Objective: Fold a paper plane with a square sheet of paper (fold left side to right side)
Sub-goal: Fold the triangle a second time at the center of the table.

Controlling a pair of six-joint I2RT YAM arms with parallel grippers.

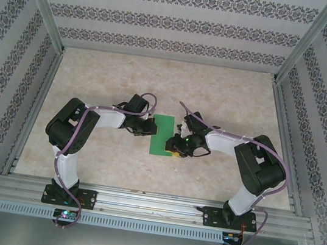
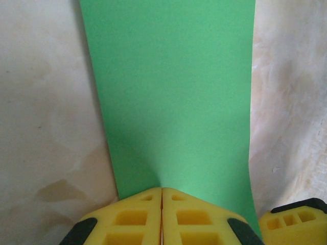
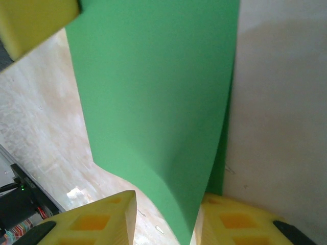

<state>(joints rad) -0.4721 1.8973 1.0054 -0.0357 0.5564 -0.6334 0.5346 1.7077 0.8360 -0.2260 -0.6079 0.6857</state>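
Note:
The square sheet of paper (image 1: 162,136) is bright green and lies doubled over into a narrow upright strip at the table's middle; it is a plain strip, not a paper plane. My left gripper (image 1: 148,129) is at its left edge. In the left wrist view its gripper (image 2: 162,191) is shut, tips resting on the sheet (image 2: 173,92). My right gripper (image 1: 178,147) sits at the strip's lower right corner. In the right wrist view that gripper (image 3: 166,204) is open, and the sheet's (image 3: 153,87) upper layer curls up between its fingers, close to the right-hand finger (image 3: 230,219).
The beige marbled table (image 1: 227,107) is walled by patterned panels and metal posts (image 1: 43,3). An aluminium rail (image 1: 151,204) runs along the near edge at the arm bases. The right arm's yellow finger (image 2: 291,224) shows beside the left one.

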